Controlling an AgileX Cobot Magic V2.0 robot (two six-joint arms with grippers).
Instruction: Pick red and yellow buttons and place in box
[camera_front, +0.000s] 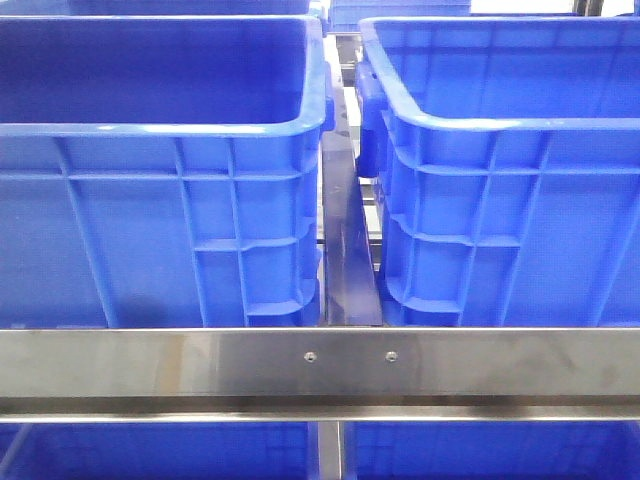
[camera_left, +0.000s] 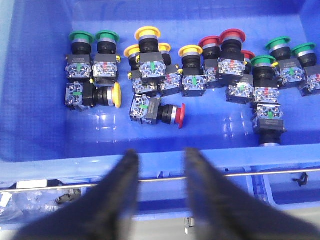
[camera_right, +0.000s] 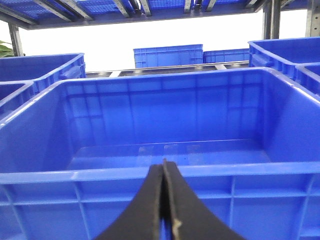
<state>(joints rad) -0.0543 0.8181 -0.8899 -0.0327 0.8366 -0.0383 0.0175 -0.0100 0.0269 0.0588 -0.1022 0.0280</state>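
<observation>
Progress looks like zero or near zero, judging from what's visible; the left pincer (camera_left: 159, 167) hangs released over the near rim of the source crate (camera_left: 30, 100), fingers spread with nothing between them; all buttons sit on that crate's floor, none in hand; lying on their sides just inside the near wall are a red button (camera_left: 159, 112) and a yellow button (camera_left: 94, 95), both apart from the main row and probably the easiest first grabs; behind them stand the clustered yellow buttons (camera_left: 149, 55) and, beside those, the red buttons (camera_left: 227, 50); green buttons (camera_left: 95, 50) flank the row at one end and more green ones (camera_left: 285, 57) at the other, mixed in touching the reds, so the sort needs care there; the right pincer (camera_right: 163, 200) is clenched, fingers pressed together with nothing held, pointing at the target box (camera_right: 165, 172); that box's floor shows bare blue with no buttons that I can see, though the strip right behind the near wall is hidden; front view shows only the outer walls of two blue crates (camera_front: 160, 230) and a steel rail (camera_front: 320, 360), neither arm in it, contents not visible; left to do: essentially every red and yellow piece, pick then transfer, greens stay put.
</observation>
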